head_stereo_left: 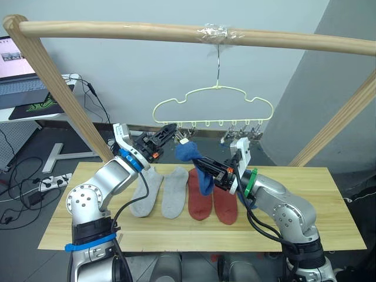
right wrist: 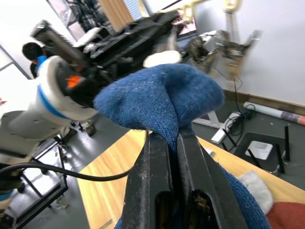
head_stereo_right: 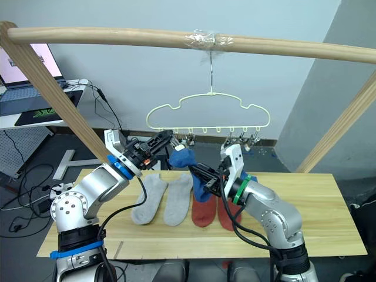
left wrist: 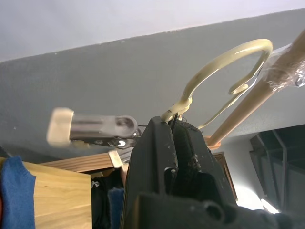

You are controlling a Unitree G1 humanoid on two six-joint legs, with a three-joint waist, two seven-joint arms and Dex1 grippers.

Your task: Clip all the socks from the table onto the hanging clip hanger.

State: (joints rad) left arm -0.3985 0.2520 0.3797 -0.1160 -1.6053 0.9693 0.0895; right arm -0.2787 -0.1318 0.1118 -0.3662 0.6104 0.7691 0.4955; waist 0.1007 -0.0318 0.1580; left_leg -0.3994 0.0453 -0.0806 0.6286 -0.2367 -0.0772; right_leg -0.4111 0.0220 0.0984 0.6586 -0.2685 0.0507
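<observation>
The pale yellow-green clip hanger [head_stereo_left: 212, 97] hangs from the wooden rail above the table [head_stereo_left: 329, 205]. My left gripper [head_stereo_left: 173, 132] is raised to the hanger's left end and is shut on the leftmost clip [left wrist: 95, 129], whose pale pads stand apart. Just beside and below that clip, my right gripper [head_stereo_left: 200, 161] is shut on a bright blue sock [head_stereo_left: 188, 151] and holds its bunched top up while the rest dangles. Two light grey socks [head_stereo_left: 145, 191] [head_stereo_left: 175, 191] and two rust red socks [head_stereo_left: 200, 200] [head_stereo_left: 225, 205] lie side by side on the table.
More metal clips [head_stereo_left: 244, 136] dangle along the hanger's right half. The round wooden rail frame [head_stereo_left: 117, 29] spans overhead, with slanted posts at both sides. A desk with a laptop [head_stereo_left: 14, 59] and floor cables [head_stereo_left: 23, 176] lie beyond on the left. A person [right wrist: 31, 50] is far off.
</observation>
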